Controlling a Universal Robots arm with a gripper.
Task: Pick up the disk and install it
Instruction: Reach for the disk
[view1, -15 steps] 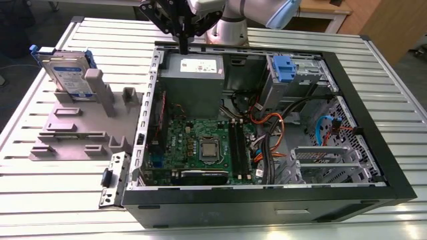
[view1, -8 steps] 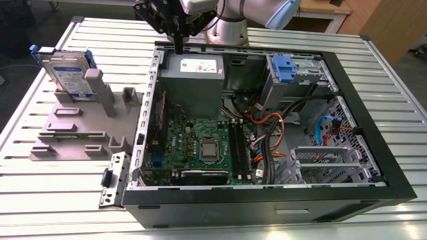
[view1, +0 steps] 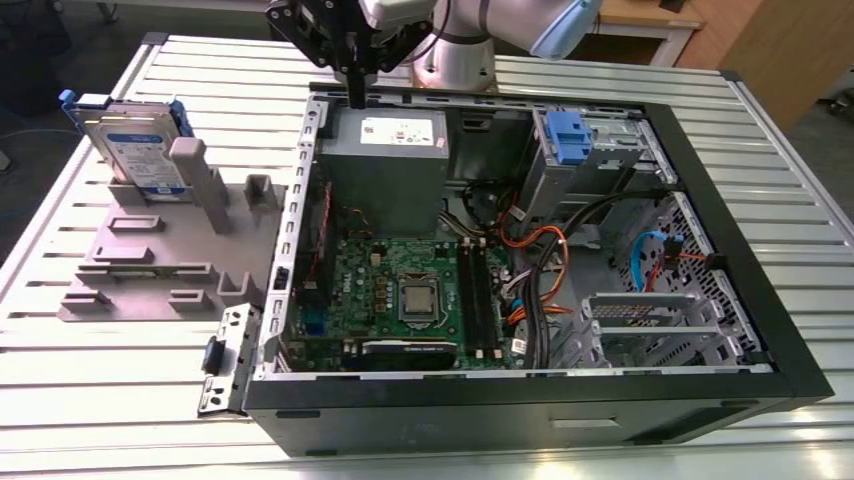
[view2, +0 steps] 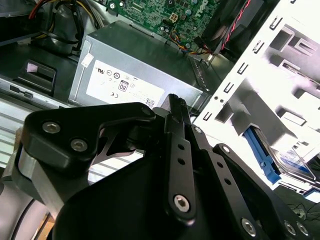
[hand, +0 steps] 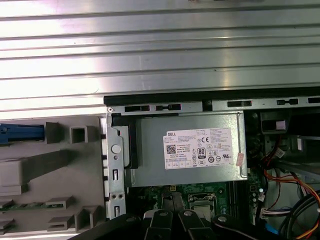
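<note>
The disk (view1: 134, 150), silver with a white-and-blue label in a blue carrier frame, stands upright in a grey holder (view1: 147, 250) at the exterior view's left, outside the computer case. Its blue frame edge shows in both wrist views (view2: 260, 155) (hand: 20, 134). My gripper (view1: 358, 95) hangs above the case's back rim, just over the power supply (view1: 387, 150) and well to the right of the disk. Its black fingers (view2: 172, 107) stand together, shut, with nothing between them.
The open black computer case (view1: 747, 300) lies on a ribbed metal table (view1: 801, 180). Inside are the motherboard (view1: 414, 290), bundled cables (view1: 534, 270) and a drive bay with a blue clip (view1: 567, 135). The grey power supply with its white label (hand: 190, 150) sits below the gripper.
</note>
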